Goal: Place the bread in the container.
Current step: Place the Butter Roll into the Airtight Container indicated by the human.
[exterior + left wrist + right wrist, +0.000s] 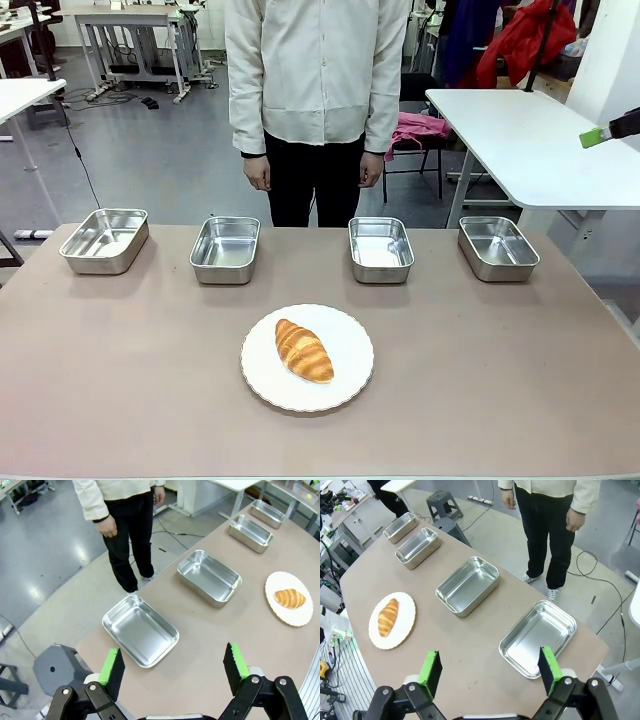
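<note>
At the very start of the job: nothing grasped, bread not yet approached. Nearest, over the robot's side of the table [120, 390]: left gripper [172, 649] with jaws spread wide and nothing between the pads; right gripper [488, 651] likewise spread wide and empty. Farther in, at the middle of the table: the bread [304, 351], lying slantwise on a round white plate [352, 385], touched by neither gripper. Beyond, along the far edge, four empty steel pans in a row: far-left pan [104, 240], left-middle pan [225, 250], right-middle pan [381, 249], far-right pan [498, 248]. Impossible to tell which of the four is meant; the two middle ones lie closest to the plate. Behind the table: a person [315, 80] standing, hands hanging at the sides, well apart from everything. Next move likely calls for lowering one gripper over the plate, setting the jaws across the narrow width of the bread, closing gently to spare the crust, then lifting clear of the plate rim. No brand, label or readable writing anywhere.
</note>
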Controlling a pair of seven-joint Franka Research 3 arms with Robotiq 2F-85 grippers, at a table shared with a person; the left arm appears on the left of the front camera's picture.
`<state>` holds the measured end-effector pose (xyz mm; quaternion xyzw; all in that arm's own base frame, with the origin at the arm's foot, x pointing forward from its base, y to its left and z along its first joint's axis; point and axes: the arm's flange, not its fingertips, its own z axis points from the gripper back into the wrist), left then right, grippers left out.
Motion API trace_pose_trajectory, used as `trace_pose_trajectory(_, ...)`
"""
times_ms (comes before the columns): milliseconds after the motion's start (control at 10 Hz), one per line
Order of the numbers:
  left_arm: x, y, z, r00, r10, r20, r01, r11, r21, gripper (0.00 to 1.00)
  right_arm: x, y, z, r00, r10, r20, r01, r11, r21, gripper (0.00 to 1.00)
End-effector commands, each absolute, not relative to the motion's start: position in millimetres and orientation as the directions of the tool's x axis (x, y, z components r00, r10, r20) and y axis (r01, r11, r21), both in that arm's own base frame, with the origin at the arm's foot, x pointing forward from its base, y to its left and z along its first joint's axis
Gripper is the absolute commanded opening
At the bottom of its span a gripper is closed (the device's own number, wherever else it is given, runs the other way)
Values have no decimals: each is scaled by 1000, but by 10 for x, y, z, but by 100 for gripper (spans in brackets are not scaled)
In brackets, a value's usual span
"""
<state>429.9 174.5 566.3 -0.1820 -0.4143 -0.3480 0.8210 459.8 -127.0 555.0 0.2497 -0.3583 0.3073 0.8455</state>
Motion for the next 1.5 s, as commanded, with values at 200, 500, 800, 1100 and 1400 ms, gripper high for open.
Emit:
trace_pose_trajectory(200, 4286, 1761, 5666, 411, -417, 810, 723, 691, -12, 100, 4598, -1263, 5556, 548, 349, 760, -706, 681, 197, 100)
trace_pose_trajectory(500, 4286, 1761, 5666, 411, -417, 810, 723, 691, -12, 100, 4598, -1263, 5556, 548, 349, 760, -706, 681, 197, 100)
trace_pose_trajectory(800, 4286, 1761, 5666, 411, -417, 810, 723, 691, -12, 100, 4598, -1263, 5556, 548, 349, 760, -706, 681, 197, 100)
trace_pose_trajectory(1100, 4286, 1761, 5666, 411, -417, 810, 723, 691, -12, 100, 4598, -1263, 5556, 548, 349, 760, -706, 681, 197, 100)
trace_pose_trajectory(1400, 4286, 1761, 5666, 411, -417, 810, 723, 691, -12, 100, 4598, -1263, 5556, 548, 349, 760, -706, 681, 197, 100)
